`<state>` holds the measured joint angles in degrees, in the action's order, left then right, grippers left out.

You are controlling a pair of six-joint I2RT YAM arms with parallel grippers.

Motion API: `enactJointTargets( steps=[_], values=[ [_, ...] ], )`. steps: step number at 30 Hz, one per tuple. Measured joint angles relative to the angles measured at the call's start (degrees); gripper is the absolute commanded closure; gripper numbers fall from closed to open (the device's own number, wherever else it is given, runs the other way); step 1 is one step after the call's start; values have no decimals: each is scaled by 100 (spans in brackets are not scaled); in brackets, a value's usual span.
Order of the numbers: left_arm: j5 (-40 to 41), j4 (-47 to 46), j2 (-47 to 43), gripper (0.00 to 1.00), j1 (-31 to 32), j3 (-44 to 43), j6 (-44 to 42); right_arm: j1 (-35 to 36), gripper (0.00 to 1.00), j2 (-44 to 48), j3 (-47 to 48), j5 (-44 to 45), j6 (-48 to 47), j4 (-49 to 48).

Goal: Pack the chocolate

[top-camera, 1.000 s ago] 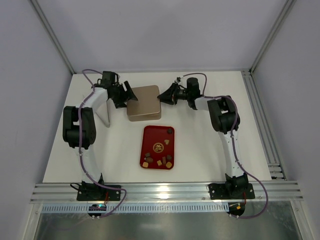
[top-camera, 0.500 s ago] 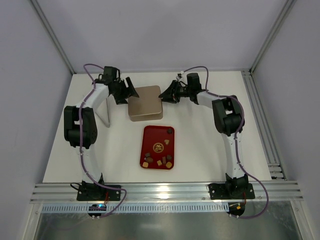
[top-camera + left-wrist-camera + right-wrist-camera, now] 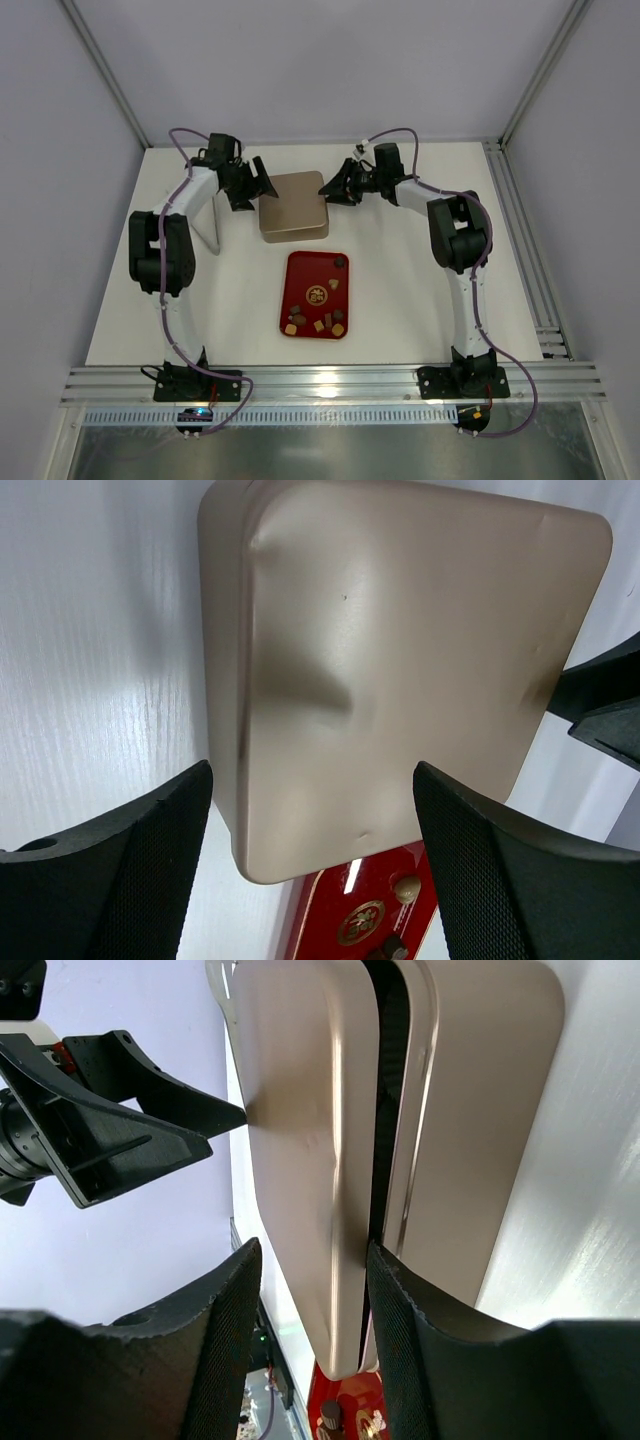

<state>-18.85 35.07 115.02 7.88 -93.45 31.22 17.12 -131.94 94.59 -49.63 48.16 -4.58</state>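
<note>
Working across the white table (image 3: 420, 290), treat opening the golden tin (image 3: 293, 205) at the far middle as the likely step in hand, judging by the dark gap under its lid (image 3: 300, 1110) in the right wrist view. Lift that lid straight and level rather than prying at one side, to avoid dragging the base (image 3: 470, 1110) along or tipping it. Brace the base from the left against sliding; note the left tool (image 3: 312, 780) spread wide open just beside the tin's left side, touching nothing and holding nothing. Note the right tool (image 3: 315, 1250) partly parted astride the lid's edge on the tin's right side; cannot tell whether pressing on that edge or clear of it, so check for firm contact on both faces before raising. Set the lid down well away from the red tray (image 3: 305, 270), lying just nearer than the tin on the table's middle. Find the chocolate (image 3: 318, 322) loose on that tray, mostly bunched at its near end, with one dark piece (image 3: 340, 262) at the far right corner; none seen in either tool. Reckon both tools well apart from the chocolate, up at the tin's flanks, with most of the tray's length between; expect a reach back toward the near edge for each small piece
</note>
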Motion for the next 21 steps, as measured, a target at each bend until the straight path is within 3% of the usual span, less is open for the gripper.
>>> enactJointTargets(
  steps=[21],
  values=[
    [-271,-79,-2,14,0,151,-11,-251,47,195,-302,81,168,-142]
  ],
)
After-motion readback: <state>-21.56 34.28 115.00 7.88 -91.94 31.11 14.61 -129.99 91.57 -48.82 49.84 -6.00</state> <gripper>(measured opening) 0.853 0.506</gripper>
